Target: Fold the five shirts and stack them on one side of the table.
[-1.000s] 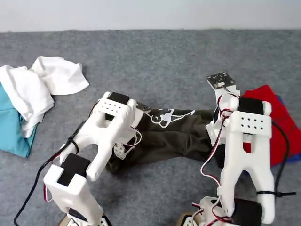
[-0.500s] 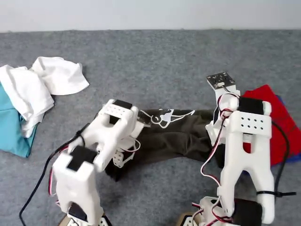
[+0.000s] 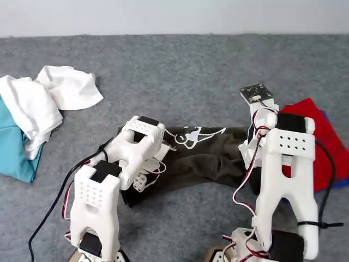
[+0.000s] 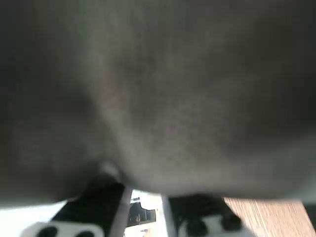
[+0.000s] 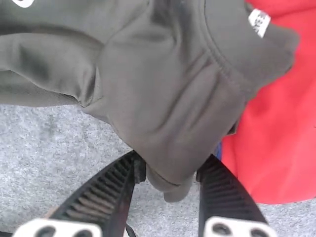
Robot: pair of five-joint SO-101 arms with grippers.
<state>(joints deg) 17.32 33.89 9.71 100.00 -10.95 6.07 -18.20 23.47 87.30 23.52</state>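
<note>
Right gripper point(image 5: 173, 163): I see its fingers part open above one end of the dark shirt point(image 3: 207, 155), with the fold showing in the gap between them.
Left gripper point(image 4: 147, 190): it sits at the shirt's other end, dark cloth hanging right across its camera. I cannot tell whether it grips or not.
Dark shirt: stretched across the bench point(image 3: 191, 71) between the two grippers and rumpled, its white print facing up nearer the left one.
Red shirt point(image 3: 319, 134): just beside the right fingers, on the side away from the left arm. The end of the dark shirt below them overlaps its edge.
White shirt point(image 3: 54, 93): crumpled in a heap, well apart from both grippers, out beyond the left arm.
Teal shirt point(image 3: 13, 153): touching the white one and partly under it, the farthest from the right fingers.
</note>
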